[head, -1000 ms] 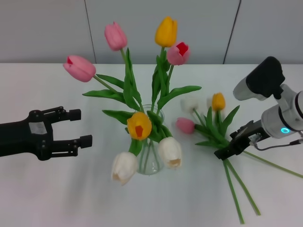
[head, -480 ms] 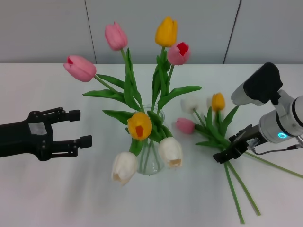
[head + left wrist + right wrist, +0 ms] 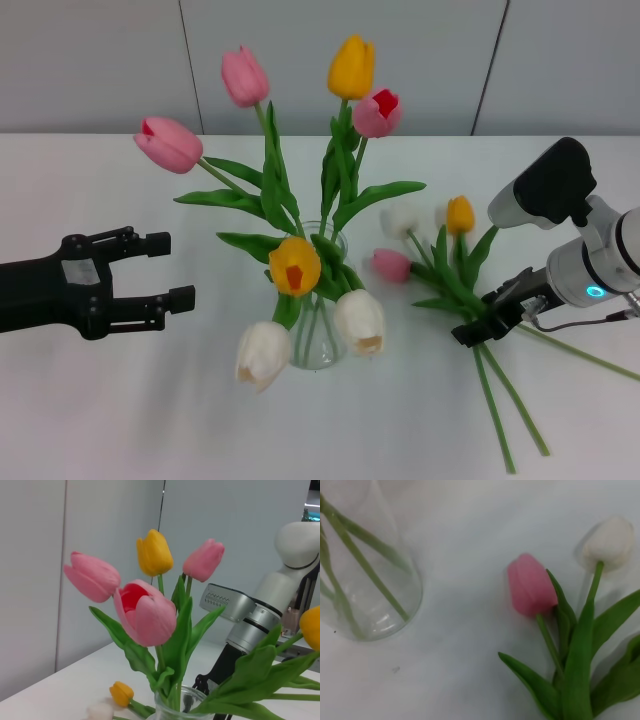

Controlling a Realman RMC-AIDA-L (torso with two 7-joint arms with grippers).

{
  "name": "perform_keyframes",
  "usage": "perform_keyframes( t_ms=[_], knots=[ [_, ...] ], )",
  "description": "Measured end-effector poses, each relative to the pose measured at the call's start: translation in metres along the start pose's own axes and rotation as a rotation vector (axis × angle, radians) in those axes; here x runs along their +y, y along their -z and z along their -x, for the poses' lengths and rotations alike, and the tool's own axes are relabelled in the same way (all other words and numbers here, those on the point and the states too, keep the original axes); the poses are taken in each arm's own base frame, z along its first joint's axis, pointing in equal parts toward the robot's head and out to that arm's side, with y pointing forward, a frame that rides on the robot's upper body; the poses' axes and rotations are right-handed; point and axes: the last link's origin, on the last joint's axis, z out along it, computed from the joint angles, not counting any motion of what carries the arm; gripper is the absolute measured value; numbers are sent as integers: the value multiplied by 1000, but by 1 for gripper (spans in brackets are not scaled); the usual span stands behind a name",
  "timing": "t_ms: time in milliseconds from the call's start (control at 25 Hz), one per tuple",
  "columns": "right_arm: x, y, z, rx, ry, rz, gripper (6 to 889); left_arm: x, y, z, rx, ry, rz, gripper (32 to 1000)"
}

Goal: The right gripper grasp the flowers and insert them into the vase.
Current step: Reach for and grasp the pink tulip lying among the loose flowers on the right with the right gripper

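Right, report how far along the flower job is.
Done: the vase already holds several tulips, pink, yellow and white.
In hand: the right gripper is down at the stems of the loose flowers lying on the table; whether its jaws have closed on them cannot be told.
Left: lifting that bunch and inserting it in the vase.
The left gripper hangs open, off to the vase's left.

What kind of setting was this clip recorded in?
Probably a lab or test bench, not a home: a plain white table against bare grey wall panels, holding only a glass vase of tulips and loose flowers, with the right gripper at their stems.
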Motion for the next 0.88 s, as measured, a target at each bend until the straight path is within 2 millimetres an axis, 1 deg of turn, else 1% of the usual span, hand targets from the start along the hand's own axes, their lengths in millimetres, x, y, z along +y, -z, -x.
perform_keyframes(
  t_ms=[280, 480, 880],
  knots=[
    [0, 0, -1, 4, 17, 1, 682, 1, 1, 2, -1, 3, -3, 888],
    [0, 0, -3, 6, 31, 2, 465, 0, 2, 1, -1, -1, -4, 888],
    [-1, 0, -5, 5, 43, -1, 193, 1, 2, 1, -2, -1, -5, 888]
  ],
)
